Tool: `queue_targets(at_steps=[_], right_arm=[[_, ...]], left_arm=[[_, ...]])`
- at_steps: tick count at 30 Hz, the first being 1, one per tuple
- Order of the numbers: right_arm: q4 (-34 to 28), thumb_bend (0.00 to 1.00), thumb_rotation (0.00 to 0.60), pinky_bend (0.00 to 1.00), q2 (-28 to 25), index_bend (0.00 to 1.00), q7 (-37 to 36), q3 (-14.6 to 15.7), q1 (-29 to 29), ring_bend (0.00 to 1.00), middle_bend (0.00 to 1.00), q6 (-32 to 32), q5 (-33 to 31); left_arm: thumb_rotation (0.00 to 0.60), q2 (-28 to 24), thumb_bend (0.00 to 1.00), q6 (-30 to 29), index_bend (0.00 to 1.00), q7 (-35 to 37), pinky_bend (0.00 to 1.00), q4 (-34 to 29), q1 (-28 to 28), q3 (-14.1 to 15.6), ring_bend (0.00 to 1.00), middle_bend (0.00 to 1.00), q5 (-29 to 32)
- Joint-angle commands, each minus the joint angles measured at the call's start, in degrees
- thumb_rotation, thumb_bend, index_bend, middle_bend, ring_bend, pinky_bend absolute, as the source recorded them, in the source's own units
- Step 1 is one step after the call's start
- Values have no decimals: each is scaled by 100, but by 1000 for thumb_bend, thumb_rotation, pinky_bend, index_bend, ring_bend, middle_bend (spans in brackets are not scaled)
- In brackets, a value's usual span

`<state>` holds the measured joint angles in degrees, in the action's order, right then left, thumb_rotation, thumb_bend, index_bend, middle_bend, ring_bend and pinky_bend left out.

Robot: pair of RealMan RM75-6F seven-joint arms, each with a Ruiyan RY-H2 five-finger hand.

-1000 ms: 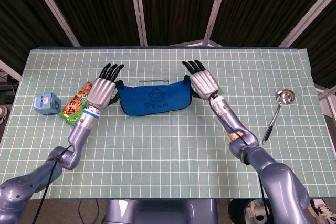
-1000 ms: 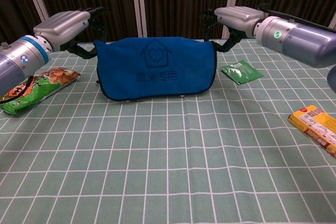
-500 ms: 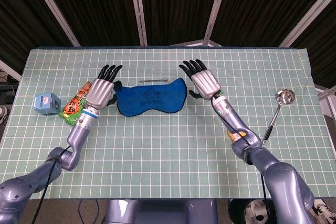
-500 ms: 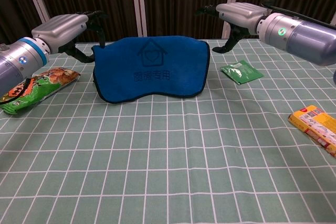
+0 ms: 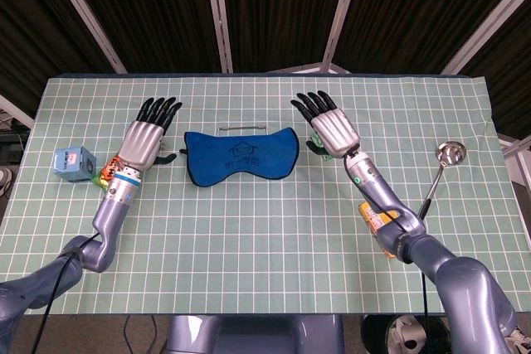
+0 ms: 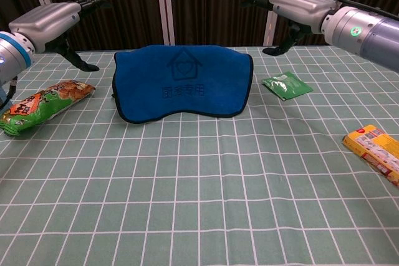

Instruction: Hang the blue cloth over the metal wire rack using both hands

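The blue cloth (image 5: pixel 241 153) (image 6: pixel 182 85), printed with a house outline, hangs draped over the metal wire rack, of which only the top bar (image 5: pixel 241 128) shows behind it. My left hand (image 5: pixel 147 133) (image 6: pixel 51 20) hovers left of the cloth, fingers spread, holding nothing. To the right of the cloth my right hand (image 5: pixel 332 128) (image 6: pixel 299 7) is likewise spread and apart from it. Neither hand touches the cloth.
An orange-green snack bag (image 5: pixel 108 173) (image 6: pixel 43 106) lies under my left forearm, a small blue box (image 5: pixel 73 162) further left. A green sachet (image 6: pixel 286 86) lies right of the cloth, a yellow packet (image 6: pixel 377 148) near my right arm, a metal ladle (image 5: pixel 438 177) at far right.
Both hands let go of the cloth's upper corners and drew outward, left hand to the left, right hand to the right. The cloth settled on the rack.
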<state>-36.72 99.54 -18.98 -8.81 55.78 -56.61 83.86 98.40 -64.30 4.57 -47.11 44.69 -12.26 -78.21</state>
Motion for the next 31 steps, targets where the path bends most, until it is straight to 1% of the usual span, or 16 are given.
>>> queue_targets(at_steps=[1, 4, 6, 7, 8, 9, 10, 13, 14, 17, 20, 24, 26, 31], right_arm=[[-446, 319, 600, 0, -338, 45, 189, 46, -218, 0, 40, -377, 93], [-974, 289, 600, 0, -722, 37, 340, 67, -499, 0, 26, -825, 143], [-1699, 195, 600, 0, -1185, 16, 562, 101, -806, 0, 6, -1116, 125], [-1908, 152, 600, 0, -1320, 9, 642, 112, -891, 0, 2, -1168, 105], [-2142, 83, 600, 0, -1487, 5, 735, 132, -1016, 0, 0, -1253, 76], [-2518, 33, 600, 0, -1740, 9, 892, 169, -1195, 0, 0, -1370, 40], [-2782, 11, 600, 0, -1915, 9, 1011, 198, -1325, 0, 0, -1453, 6], [-3956, 0, 600, 0, -2617, 0, 1564, 323, -1790, 0, 0, -1621, -205], [-4438, 0, 600, 0, -2904, 0, 1801, 398, -2014, 0, 0, -1728, -303], [-5184, 0, 600, 0, -3327, 0, 2211, 533, -2412, 0, 0, -2013, -387], [-5644, 0, 600, 0, -3521, 0, 2591, 654, -2821, 0, 0, -2392, -457], [-5963, 0, 600, 0, -3588, 0, 2898, 773, -3215, 0, 0, -2762, -535], [-6059, 0, 600, 0, -3584, 0, 2926, 819, -3408, 0, 0, -2958, -508], [-6116, 0, 600, 0, -3655, 0, 2775, 879, -3701, 0, 0, -3186, -346]], left_arm=[[600, -353, 55, -254, 0, -126, 0, -420, -252, 33, 0, 0, 0], [600, -771, 56, -562, 0, -190, 0, -972, -551, 67, 0, 0, 1], [600, -1268, 36, -777, 0, -319, 0, -1709, -845, 134, 0, 0, 10], [600, -1427, 19, -859, 0, -363, 0, -1930, -951, 167, 0, 0, 8], [600, -1594, 4, -948, 0, -420, 0, -2160, -1068, 211, 0, 0, 3], [600, -1834, 1, -1064, 0, -523, 0, -2498, -1240, 281, 0, 0, 9], [600, -2000, 0, -1150, 0, -586, 0, -2730, -1366, 339, 0, 0, 10], [600, -2595, 0, -1433, 0, -803, 0, -3603, -1833, 567, 0, 0, 38], [600, -2788, 0, -1549, 0, -897, 0, -3878, -2012, 665, 0, 0, 43], [600, -3178, 0, -1807, 0, -1057, 0, -4418, -2426, 936, 0, 0, 10], [600, -3428, 0, -2072, 0, -1222, 0, -4749, -2766, 1146, 0, 0, -67], [600, -3559, 0, -2322, 0, -1206, 0, -4922, -3051, 1313, 0, 0, -202], [600, -3616, 0, -2443, 0, -1125, 0, -4971, -3182, 1387, 0, 0, -319], [600, -3677, 0, -2650, 0, -923, 0, -4956, -3390, 1467, 0, 0, -588]])
